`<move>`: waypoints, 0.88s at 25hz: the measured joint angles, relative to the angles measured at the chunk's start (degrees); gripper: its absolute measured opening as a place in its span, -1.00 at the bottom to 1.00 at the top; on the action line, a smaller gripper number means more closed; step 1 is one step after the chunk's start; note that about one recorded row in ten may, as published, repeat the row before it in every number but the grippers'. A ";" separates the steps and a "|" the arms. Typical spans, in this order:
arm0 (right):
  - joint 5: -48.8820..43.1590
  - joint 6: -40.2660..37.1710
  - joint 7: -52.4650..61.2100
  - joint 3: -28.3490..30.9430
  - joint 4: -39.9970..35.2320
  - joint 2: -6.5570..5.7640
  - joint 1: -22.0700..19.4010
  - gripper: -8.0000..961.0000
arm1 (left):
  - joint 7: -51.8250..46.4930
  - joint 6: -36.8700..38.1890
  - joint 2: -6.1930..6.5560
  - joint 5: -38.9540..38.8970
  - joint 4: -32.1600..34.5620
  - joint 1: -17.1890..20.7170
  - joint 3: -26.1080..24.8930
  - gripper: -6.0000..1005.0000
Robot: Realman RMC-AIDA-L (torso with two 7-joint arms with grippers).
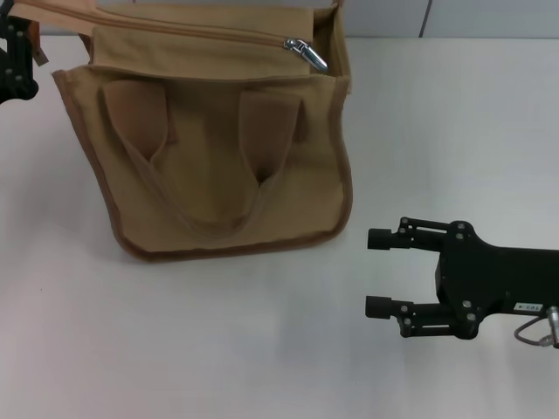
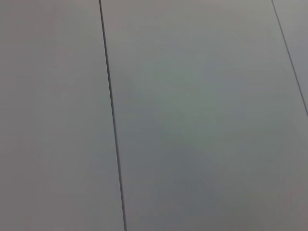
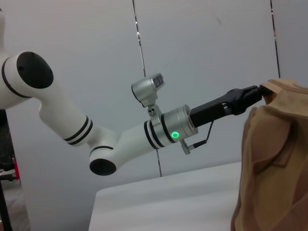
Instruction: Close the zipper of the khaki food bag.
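Observation:
The khaki food bag [image 1: 218, 148] stands on the white table at the back left, handles hanging down its front. The zipper [image 1: 192, 31] runs along its top, and the silver slider [image 1: 305, 51] sits near the bag's right end. My left gripper [image 1: 16, 61] is at the bag's left end. In the right wrist view this left gripper [image 3: 255, 93] pinches the bag's [image 3: 274, 159] upper corner trim. My right gripper [image 1: 377, 272] is open and empty, low over the table to the front right of the bag. The left wrist view shows only wall.
The white table [image 1: 419, 131] spreads to the right of and in front of the bag. Grey wall panels [image 2: 192, 120] with dark seams stand behind. The left arm's white links [image 3: 96, 139] reach in from beyond the table's edge.

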 joint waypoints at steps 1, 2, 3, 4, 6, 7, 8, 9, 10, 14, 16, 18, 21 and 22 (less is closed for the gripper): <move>-0.03 0.02 -0.18 0.17 0.01 0.01 -0.16 0.61 | -0.97 0.28 0.06 0.15 0.07 0.24 0.06 -0.84; -0.03 0.02 -0.18 0.17 0.01 0.01 -0.16 0.61 | -0.97 0.28 0.06 0.15 0.07 0.24 0.06 -0.84; -0.06 0.13 -0.51 0.35 0.24 0.02 -0.27 0.61 | -2.28 0.49 0.15 0.24 0.33 0.48 0.18 -0.84; -0.06 0.13 -0.51 0.35 0.24 0.02 -0.27 0.61 | -2.28 0.49 0.15 0.24 0.33 0.48 0.18 -0.84; -0.06 0.27 -0.66 0.41 0.44 0.02 -0.28 0.61 | -3.77 0.51 0.22 0.27 0.64 0.66 0.46 -0.84; -0.08 0.85 -0.77 0.41 0.94 0.04 -0.13 0.61 | -7.99 0.10 0.36 0.38 2.15 1.11 1.66 -0.84; -0.08 1.12 -0.78 0.35 1.11 0.05 -0.05 0.61 | -11.00 -0.49 0.38 0.46 3.54 1.52 2.76 -0.84; -0.10 1.62 -0.79 0.22 1.27 0.06 0.17 0.61 | -17.98 -2.00 0.50 0.52 7.54 2.79 6.00 -0.84; -0.10 1.62 -0.79 0.22 1.27 0.06 0.17 0.61 | -17.98 -2.00 0.50 0.52 7.54 2.79 6.00 -0.73; -0.11 2.87 -0.78 0.01 1.40 0.06 0.86 0.61 | -33.16 -2.47 1.69 0.56 15.53 6.96 13.17 -0.36; -0.12 3.33 -0.66 -0.01 1.40 0.06 1.10 0.61 | -38.83 -1.13 2.58 0.58 18.18 8.73 15.17 -0.22; -0.14 3.65 -0.56 -0.05 1.46 0.06 1.42 0.61 | -43.95 1.00 3.83 0.98 20.14 9.96 17.04 -0.08; -0.16 3.98 -0.47 -0.07 1.56 0.06 1.86 0.61 | -48.80 3.91 5.13 2.90 21.67 10.48 17.99 0.06; -0.17 4.06 -0.45 -0.07 1.58 0.05 1.99 0.61 | -53.81 8.70 6.23 6.54 22.98 10.52 18.02 0.09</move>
